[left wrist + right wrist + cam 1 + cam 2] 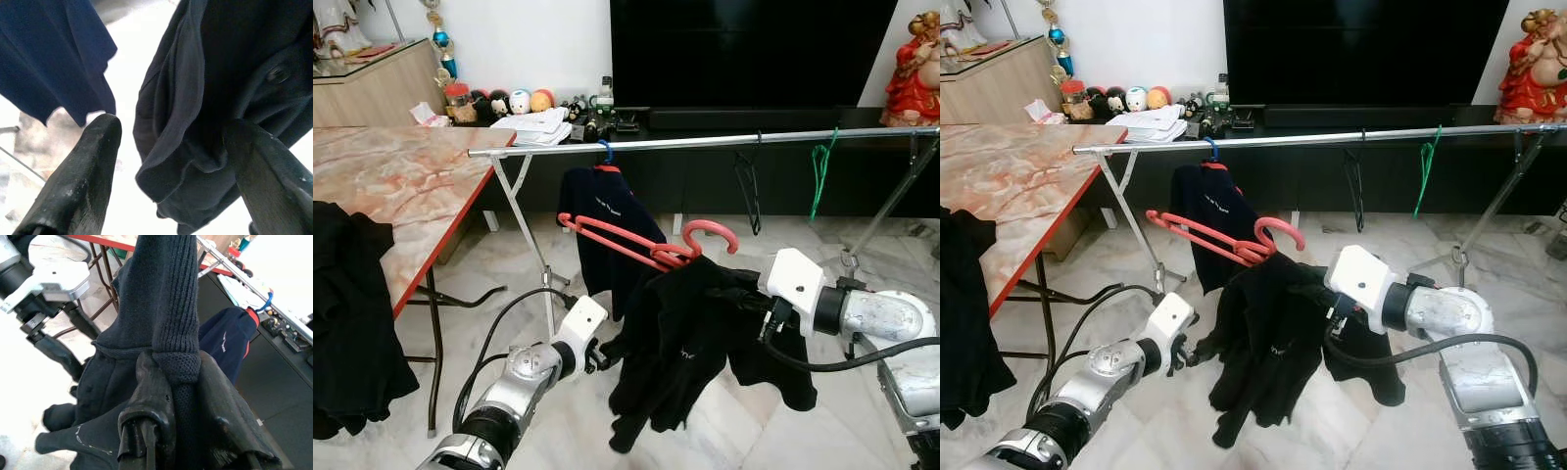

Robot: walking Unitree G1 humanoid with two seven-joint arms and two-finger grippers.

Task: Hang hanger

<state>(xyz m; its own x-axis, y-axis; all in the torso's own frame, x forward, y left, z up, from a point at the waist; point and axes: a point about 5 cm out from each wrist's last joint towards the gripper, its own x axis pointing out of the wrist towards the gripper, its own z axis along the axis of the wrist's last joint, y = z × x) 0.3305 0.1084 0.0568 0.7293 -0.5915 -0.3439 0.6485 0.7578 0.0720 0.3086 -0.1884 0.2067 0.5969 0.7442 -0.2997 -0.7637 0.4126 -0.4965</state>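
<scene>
Hanging from a red hanger (636, 245), a black garment (690, 343) sits below and in front of the silver rail (705, 142), not yet on it. The hanger's hook (710, 233) curves up free in the air, well under the rail. Most of the hanger's lower bar is buried in the cloth, so how the garment sits on it cannot be made out.

The right gripper (178, 396) has its fingers (151, 396) clamped narrowly on a ribbed dark strip of the garment; whether hanger plastic lies inside that fold is hidden by the fabric. In the head views the gripper's tips vanish into the cloth beside the white wrist housing.

The left gripper (171, 166) holds its fingers (83, 171) spread wide, one on either side of the garment's lower edge, which hangs between them. One finger seems to press the cloth, though contact is hard to judge. A small button shows on the fabric nearby.

Behind, a navy shirt (607, 230) hangs from the rail on a blue hook, with a thin black hanger (749, 191) and a green hanger (819, 176) further along. The marble bench (391, 186) on the left carries more black clothing (347, 323), cut off by the frame edge.
</scene>
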